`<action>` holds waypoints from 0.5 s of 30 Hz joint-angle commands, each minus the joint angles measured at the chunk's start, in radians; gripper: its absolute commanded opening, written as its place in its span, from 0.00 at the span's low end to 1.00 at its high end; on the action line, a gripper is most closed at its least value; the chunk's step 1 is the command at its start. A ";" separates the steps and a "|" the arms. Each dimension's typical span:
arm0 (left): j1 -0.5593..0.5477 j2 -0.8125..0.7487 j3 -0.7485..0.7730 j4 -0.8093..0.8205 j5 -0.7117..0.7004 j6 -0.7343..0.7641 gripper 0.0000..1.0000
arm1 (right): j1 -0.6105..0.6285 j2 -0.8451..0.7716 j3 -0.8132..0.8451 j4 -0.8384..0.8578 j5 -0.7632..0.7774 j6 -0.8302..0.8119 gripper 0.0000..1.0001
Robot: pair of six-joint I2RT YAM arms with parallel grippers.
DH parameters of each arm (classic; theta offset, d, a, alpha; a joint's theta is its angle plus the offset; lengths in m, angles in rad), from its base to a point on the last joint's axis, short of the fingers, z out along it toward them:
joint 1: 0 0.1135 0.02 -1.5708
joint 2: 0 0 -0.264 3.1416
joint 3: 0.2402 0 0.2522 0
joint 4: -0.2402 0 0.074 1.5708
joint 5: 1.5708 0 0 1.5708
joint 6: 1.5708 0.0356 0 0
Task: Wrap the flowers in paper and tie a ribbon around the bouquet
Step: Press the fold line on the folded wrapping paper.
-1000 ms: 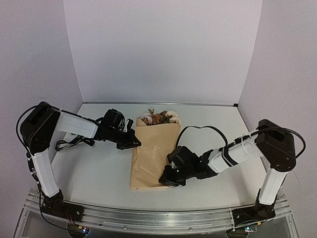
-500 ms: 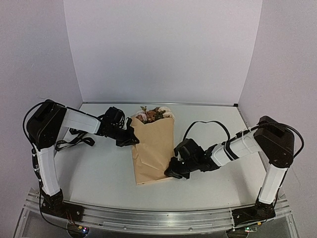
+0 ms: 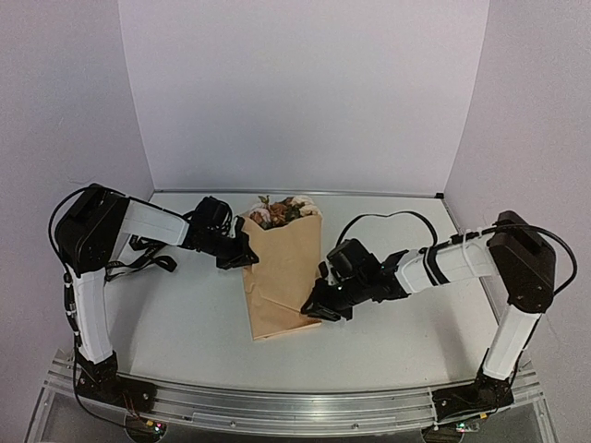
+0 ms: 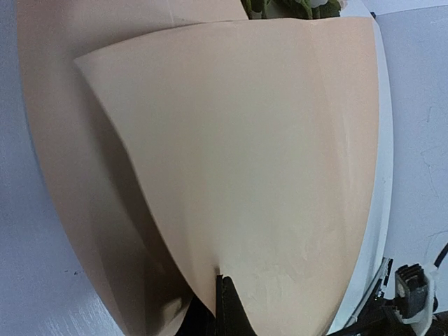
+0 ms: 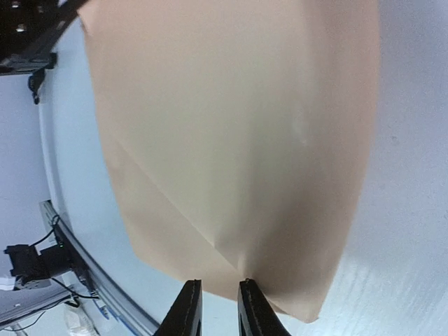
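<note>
Since a sec ago the R gripper [image 3: 315,310] is sitting further from the near edge, now against the lower R side of the bouquet [image 3: 277,277] rather than by its bottom corner; the flowers [image 3: 280,211] at its top end are lying more to the L than before, and the whole wrap is looking narrower. L gripper [image 3: 244,256] is staying clamped on the paper [image 4: 266,154], jaws shut on the edge of a flap on the bouquet's L side, not far below the flowers; in the L wrist view that flap is curving up and over the layer beneath, w/ a shadowed pocket btwn them. R gripper's fingers [image 5: 187,308] are standing a narrow gap apart; the paper's bottom edge is reaching right up to that gap, beside a diagonal crease, but whether the pads are actually touching it is hard to tell from the R wrist view. Flowers are poking out toward the back wall [image 3: 295,92]; cream, pink and brown heads w/ bits of green. Bouquet is lying flat on the white table [image 3: 175,314], roughly mid-table btwn the two arms, bottom end toward the near rail [image 3: 295,404], tilting slightly so the flowers are nearer the L arm. A black ribbon is looping under the L forearm.
</note>
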 commanded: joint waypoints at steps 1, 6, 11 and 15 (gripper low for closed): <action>0.006 0.007 0.028 0.037 0.017 -0.010 0.00 | -0.025 -0.041 0.054 -0.008 -0.056 0.024 0.22; 0.006 0.008 0.029 0.037 0.021 -0.016 0.00 | -0.038 -0.015 -0.017 0.144 -0.111 0.122 0.22; 0.006 -0.001 0.022 0.029 0.022 -0.021 0.00 | -0.044 0.021 -0.102 0.266 -0.120 0.195 0.23; 0.006 -0.014 0.015 0.015 0.011 -0.021 0.00 | -0.060 0.095 -0.130 0.366 -0.140 0.263 0.21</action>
